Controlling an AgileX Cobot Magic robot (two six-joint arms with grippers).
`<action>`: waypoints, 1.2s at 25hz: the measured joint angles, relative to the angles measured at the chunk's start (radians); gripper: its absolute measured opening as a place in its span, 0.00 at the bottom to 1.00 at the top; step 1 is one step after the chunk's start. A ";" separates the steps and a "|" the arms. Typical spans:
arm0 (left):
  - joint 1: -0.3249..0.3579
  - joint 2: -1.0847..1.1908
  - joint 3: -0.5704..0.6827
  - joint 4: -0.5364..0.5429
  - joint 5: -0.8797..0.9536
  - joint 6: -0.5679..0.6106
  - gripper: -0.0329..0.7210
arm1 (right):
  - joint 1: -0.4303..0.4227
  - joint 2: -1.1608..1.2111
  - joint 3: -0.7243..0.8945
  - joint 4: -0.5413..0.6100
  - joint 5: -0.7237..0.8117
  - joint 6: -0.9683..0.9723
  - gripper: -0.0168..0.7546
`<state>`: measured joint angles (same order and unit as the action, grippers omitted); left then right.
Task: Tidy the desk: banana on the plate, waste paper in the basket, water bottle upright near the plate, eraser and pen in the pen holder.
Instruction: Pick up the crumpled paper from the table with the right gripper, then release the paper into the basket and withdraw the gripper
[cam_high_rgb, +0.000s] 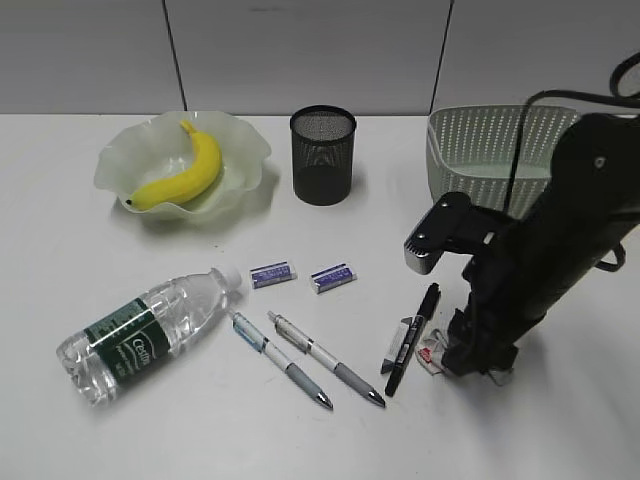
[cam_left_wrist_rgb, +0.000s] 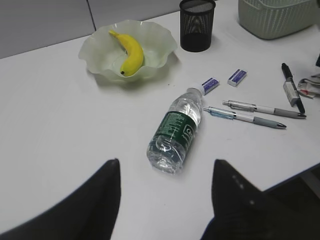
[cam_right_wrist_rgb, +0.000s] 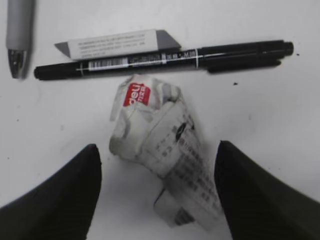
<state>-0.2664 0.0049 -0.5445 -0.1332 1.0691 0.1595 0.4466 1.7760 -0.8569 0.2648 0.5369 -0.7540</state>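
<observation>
Crumpled waste paper (cam_right_wrist_rgb: 160, 150) between wide-open, empty fingers (cam_right_wrist_rgb: 55, 195) of right gripper (cam_right_wrist_rgb: 157, 192); black pen (cam_right_wrist_rgb: 165, 59) just beyond. Best lowered centred, closed on wad alone.

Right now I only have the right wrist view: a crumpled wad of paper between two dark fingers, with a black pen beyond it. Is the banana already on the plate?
Observer: Yes. The banana lies inside the pale green plate at the far left of the desk.
Operator: And the bottle?
Observer: The water bottle lies on its side at the front left, cap pointing toward the two erasers.
Operator: Anything in the basket?
Observer: The green basket sits at the far right behind the right arm; nothing shows inside it, though the arm hides part of it.
Operator: The left gripper?
Observer: The left gripper hangs open above the desk, holding nothing.
</observation>
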 joint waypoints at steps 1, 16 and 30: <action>0.000 0.000 0.000 0.000 0.000 0.000 0.62 | 0.000 0.019 -0.008 0.000 -0.005 0.000 0.74; 0.000 0.000 0.000 0.000 0.000 0.000 0.62 | 0.000 0.109 -0.052 -0.068 0.055 0.002 0.10; 0.000 0.000 0.000 0.000 0.000 0.000 0.62 | -0.005 -0.173 -0.119 -0.544 -0.092 0.536 0.10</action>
<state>-0.2664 0.0049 -0.5445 -0.1332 1.0691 0.1595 0.4420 1.6031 -0.9755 -0.2791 0.4450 -0.2177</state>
